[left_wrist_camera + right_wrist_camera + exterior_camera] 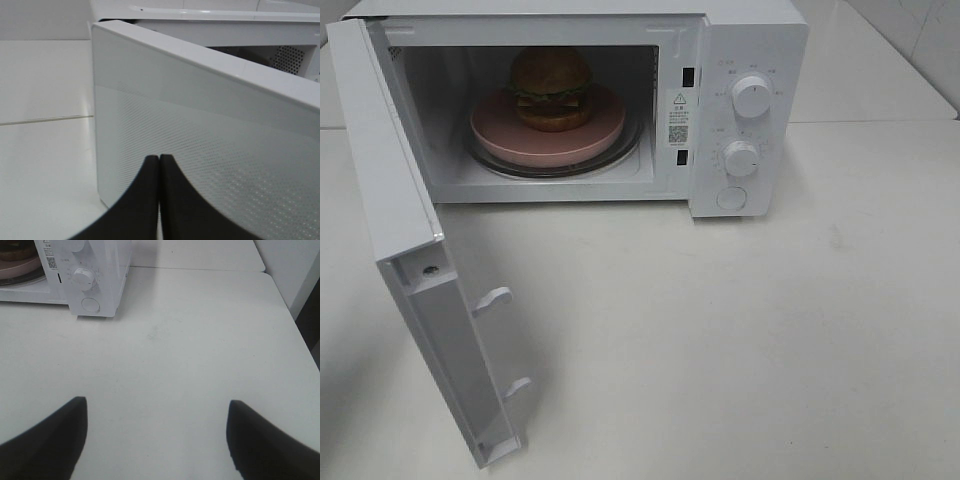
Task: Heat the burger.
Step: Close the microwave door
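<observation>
The burger (551,88) sits on a round pink plate (548,128) inside the white microwave (750,40), on its glass turntable. The microwave door (395,215) hangs wide open toward the front left. In the left wrist view my left gripper (159,159) is shut, empty, its black fingertips close to the outer face of the door (200,135). My right gripper (157,405) is open and empty above bare table, to the front right of the microwave (95,270). Neither gripper shows in the high view.
Two round knobs (751,96) (741,158) and a round button (731,198) sit on the microwave's right panel. The white table (740,350) spreads in front; its right edge (295,330) shows in the right wrist view.
</observation>
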